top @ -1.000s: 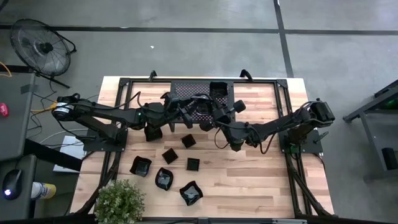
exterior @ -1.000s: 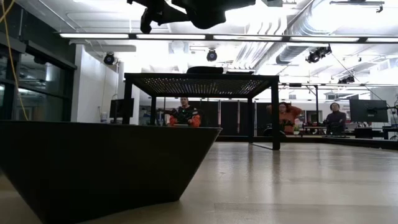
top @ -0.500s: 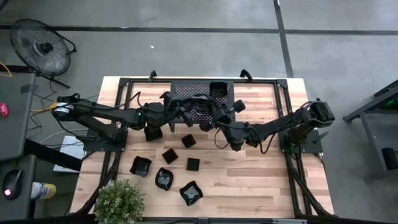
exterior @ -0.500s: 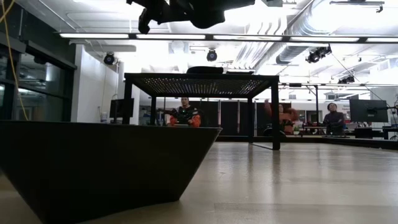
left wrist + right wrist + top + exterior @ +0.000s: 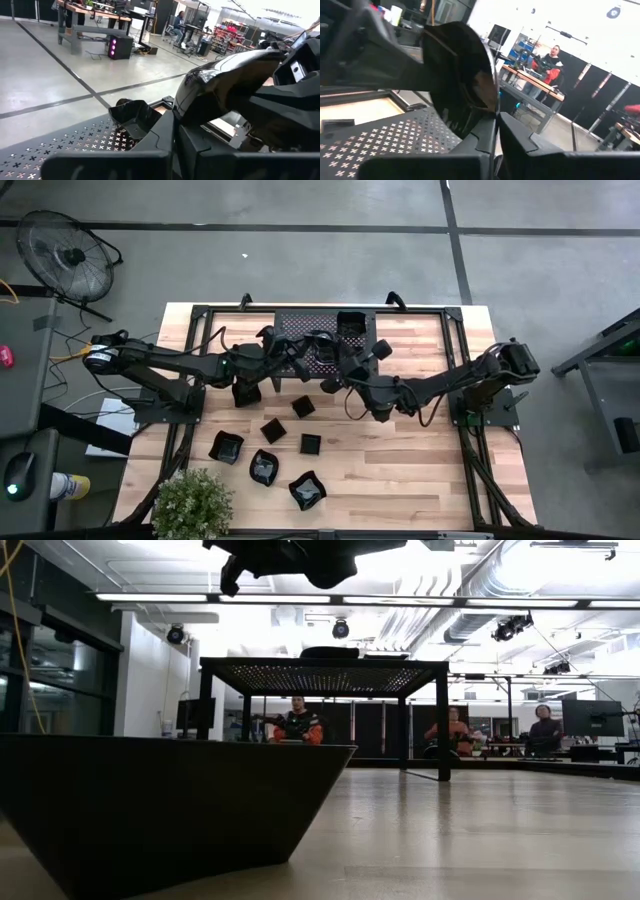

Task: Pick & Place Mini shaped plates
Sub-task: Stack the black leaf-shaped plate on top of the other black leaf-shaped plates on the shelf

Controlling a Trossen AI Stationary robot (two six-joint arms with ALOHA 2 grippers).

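Both arms are meeting in the middle, high above the black rack at the far side of the desk. The left claw and the right claw are almost touching, and both are pinching the same shiny little plate by its thin rim. It looks like one arm is passing the plate to the other, which would be why two claws are squeezing one dish at once. Both sets of fingers are closed down narrow on the edge, because the rim is so thin.

The plate is standing on its side in the air, not lying flat, so each claw can reach a free bit of edge.

Another small plate is sitting on the rack already, near its corner. More small plates are waiting on the desk near the front, close to a green plant. People are sitting far back in the room.
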